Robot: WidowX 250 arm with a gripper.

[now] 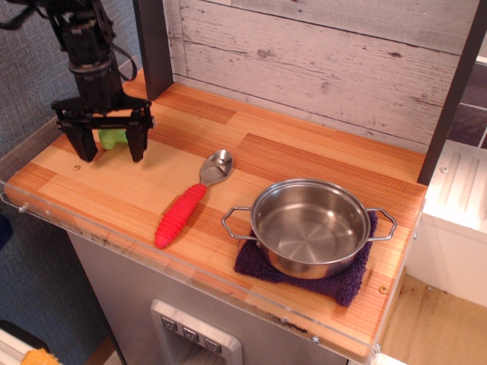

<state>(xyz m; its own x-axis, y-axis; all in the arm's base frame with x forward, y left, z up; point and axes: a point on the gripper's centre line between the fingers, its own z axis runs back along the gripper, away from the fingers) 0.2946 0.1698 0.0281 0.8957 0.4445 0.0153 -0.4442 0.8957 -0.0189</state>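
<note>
green toy (112, 138) between spread fingers of tool (109, 144)

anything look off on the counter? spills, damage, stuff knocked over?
Nothing stands out. Pot sits upright on the purple cloth, spoon lies flat mid-counter, and the green object rests between the open gripper fingers at the left end. No spills or damage visible.
</note>
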